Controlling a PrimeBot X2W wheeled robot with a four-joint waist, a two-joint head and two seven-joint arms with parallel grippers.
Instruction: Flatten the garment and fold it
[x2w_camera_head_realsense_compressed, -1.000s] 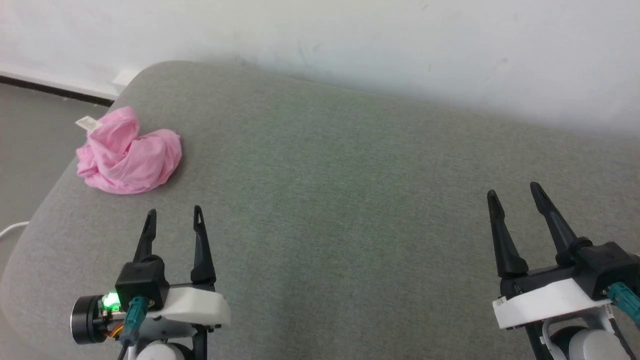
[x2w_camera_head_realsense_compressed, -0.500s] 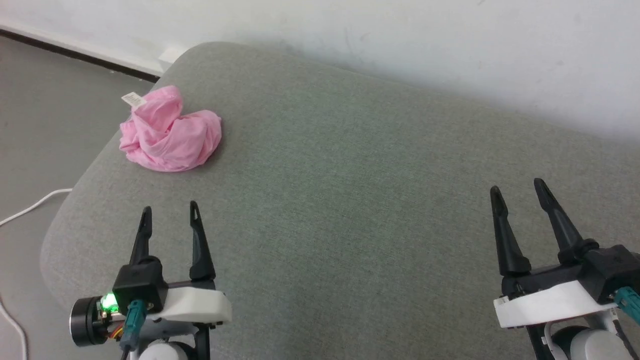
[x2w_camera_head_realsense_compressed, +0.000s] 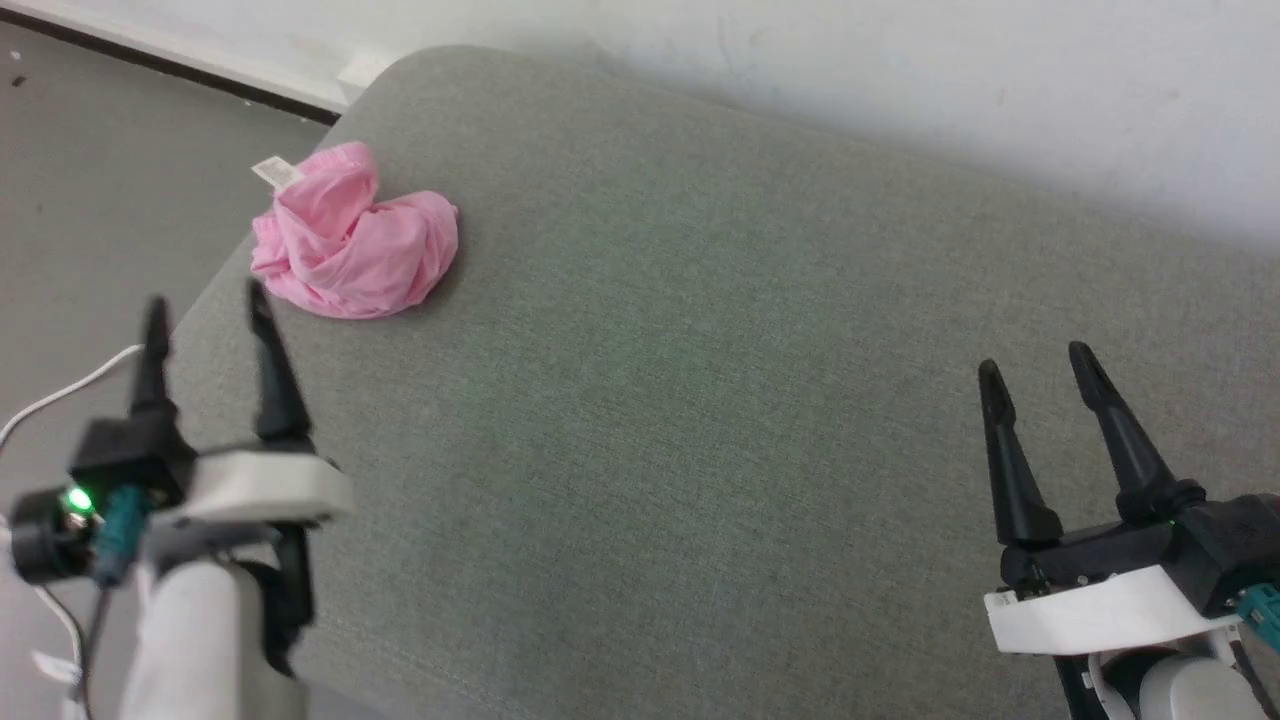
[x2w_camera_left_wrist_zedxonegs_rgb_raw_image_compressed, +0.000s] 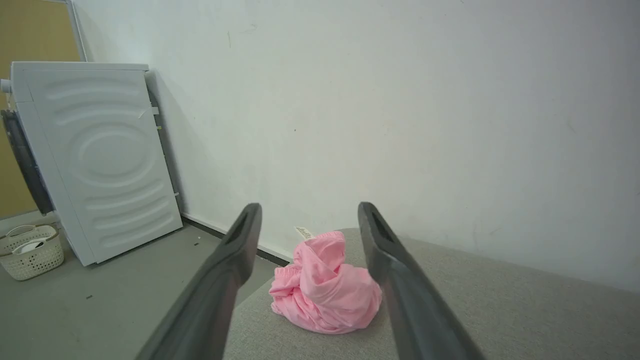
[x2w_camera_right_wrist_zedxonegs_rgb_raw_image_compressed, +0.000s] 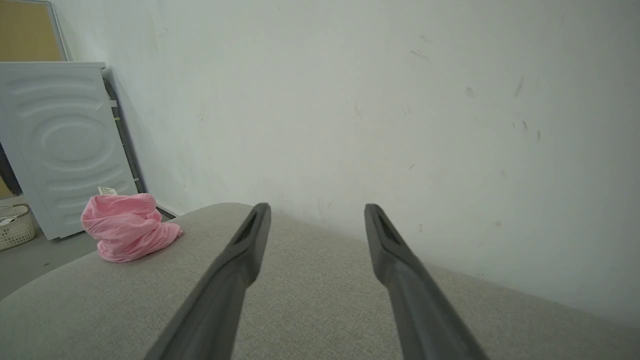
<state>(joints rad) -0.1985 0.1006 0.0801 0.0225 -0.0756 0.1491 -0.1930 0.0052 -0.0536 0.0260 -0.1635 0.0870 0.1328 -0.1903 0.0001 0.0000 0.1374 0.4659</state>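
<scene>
At the far left, in the left wrist view, we are seeing a tan panel (x2w_camera_left_wrist_zedxonegs_rgb_raw_image_compressed: 30, 30) and then a white appliance (x2w_camera_left_wrist_zedxonegs_rgb_raw_image_compressed: 100, 160) standing against the wall (x2w_camera_head_realsense_compressed: 900, 80). It is probably a washer, though we are seeing only its ribbed side. A pale woven basket (x2w_camera_left_wrist_zedxonegs_rgb_raw_image_compressed: 30, 252) is sitting on the grey floor (x2w_camera_left_wrist_zedxonegs_rgb_raw_image_compressed: 125, 280) in front of it. A dark baseboard (x2w_camera_head_realsense_compressed: 170, 68) is running along the foot of the wall, and a white cable (x2w_camera_head_realsense_compressed: 60, 392) is lying on the floor beside the cushion (x2w_camera_head_realsense_compressed: 700, 400).

Moving right, we are finding the left gripper (x2w_camera_head_realsense_compressed: 206, 295) blurred in the head view and hanging about the cushion's left edge. Its two dark fingers are standing spread wide and gripping nothing.

Just beyond it and apart from it, the garment (x2w_camera_head_realsense_compressed: 350, 250) is lying in a crumpled pink heap near the cushion's rounded far-left corner. Its small white label (x2w_camera_head_realsense_compressed: 275, 172) is sticking out at the heap's far-left top. In the left wrist view the heap is showing between the two fingers.

The cushion is stretching rightward as a broad grey-green woven surface, and its far edge is meeting the white wall, which is carrying faint scuffs and specks.

At the lower right, the right gripper (x2w_camera_head_realsense_compressed: 1033, 360) is hovering over the cushion, well apart from the garment. Its fingers are likewise standing spread and gripping nothing.
</scene>
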